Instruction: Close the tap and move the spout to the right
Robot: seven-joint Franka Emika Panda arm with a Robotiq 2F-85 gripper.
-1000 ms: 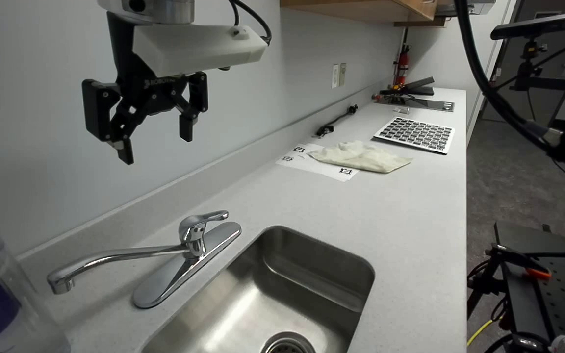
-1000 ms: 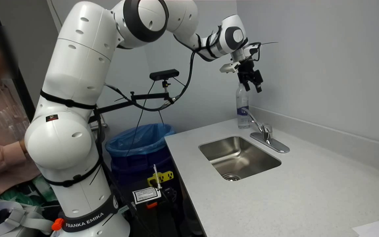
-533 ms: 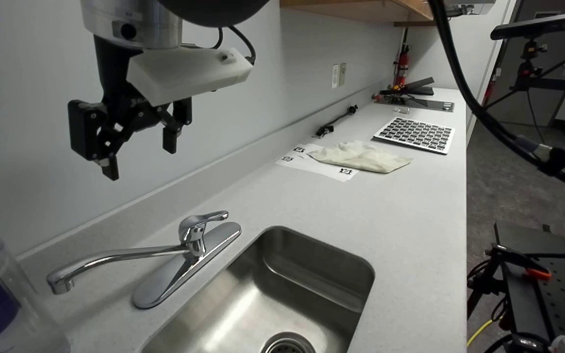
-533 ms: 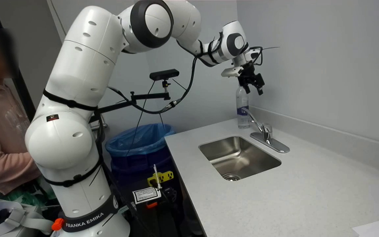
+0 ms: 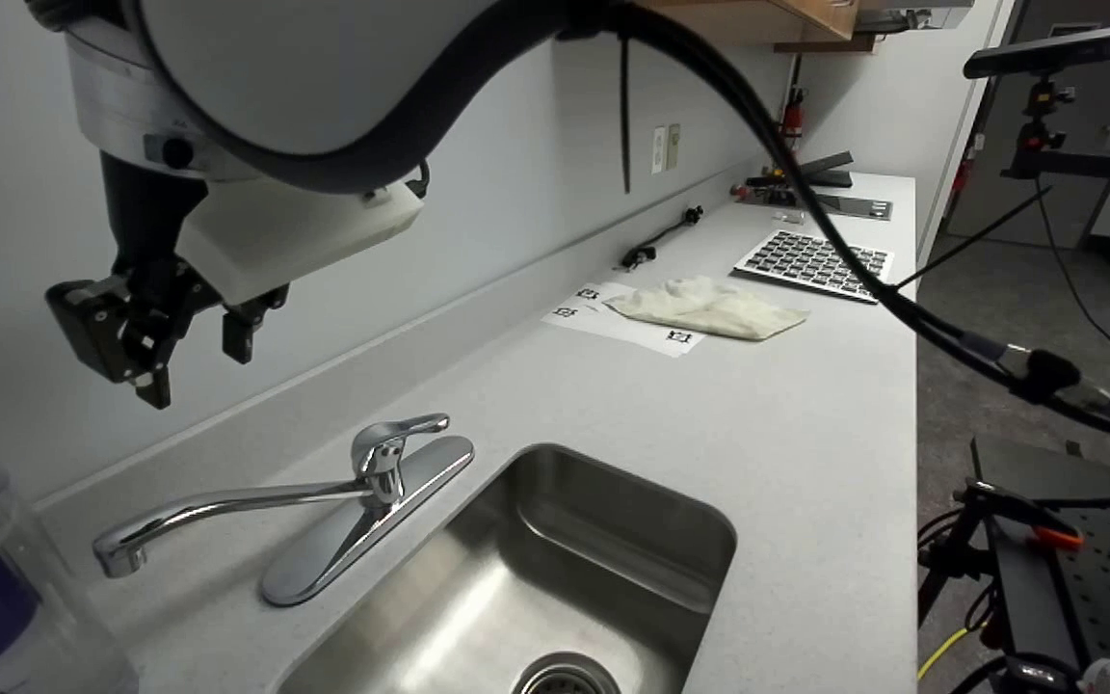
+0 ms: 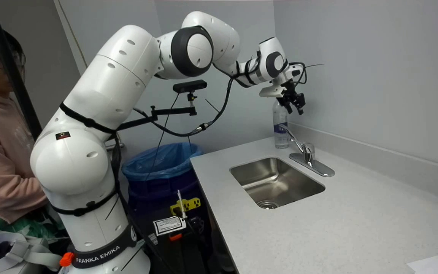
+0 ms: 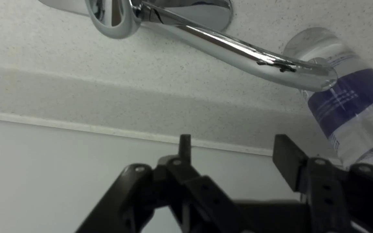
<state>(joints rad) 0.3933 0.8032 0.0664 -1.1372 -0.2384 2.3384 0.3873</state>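
Spout (image 7: pixel 238 54) near bottle (image 7: pixel 351 100), "FRANKA EMIKA" on arm (image 6: pixel 124 76).

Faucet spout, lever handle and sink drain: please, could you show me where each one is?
Faucet spout (image 7: pixel 236 51): wrist view, middle of the tube.
Lever handle (image 5: pixel 422 424): in an exterior view, its flat grip.
Sink drain (image 6: pixel 267 205): in an exterior view, its center.

Room is free in front of the spout (image 5: pixel 232 500); a bottle (image 7: pixel 351 100) obstructs passage near its tip, a wall (image 5: pixel 488 222) behind the spout.

One tap (image 5: pixel 379 463); one spout (image 5: pixel 237 499); one sink (image 5: pixel 516 578).
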